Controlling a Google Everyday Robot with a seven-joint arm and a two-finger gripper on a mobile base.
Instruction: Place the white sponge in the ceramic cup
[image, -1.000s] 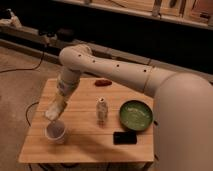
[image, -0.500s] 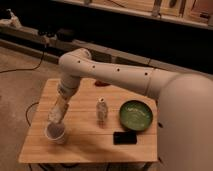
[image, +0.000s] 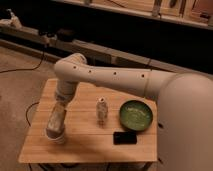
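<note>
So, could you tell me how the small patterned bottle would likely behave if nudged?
The small patterned bottle stands upright, tall and narrow, so it probably tips easily. Its rounded body suggests it would then roll. The gripper is down at the ceramic cup, apart from it.

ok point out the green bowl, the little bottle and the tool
green bowl (image: 136, 115): camera view, on its inner bottom
little bottle (image: 101, 111): camera view, on its body
tool (image: 56, 131): camera view, its tip, down at the white cup on the table's left

Dim rm, warm light. Small wooden table (image: 95, 142) stood on a bare brownish floor (image: 20, 75); dark cables (image: 22, 67) trailed there, long dark shelving (image: 125, 30) behind.
</note>
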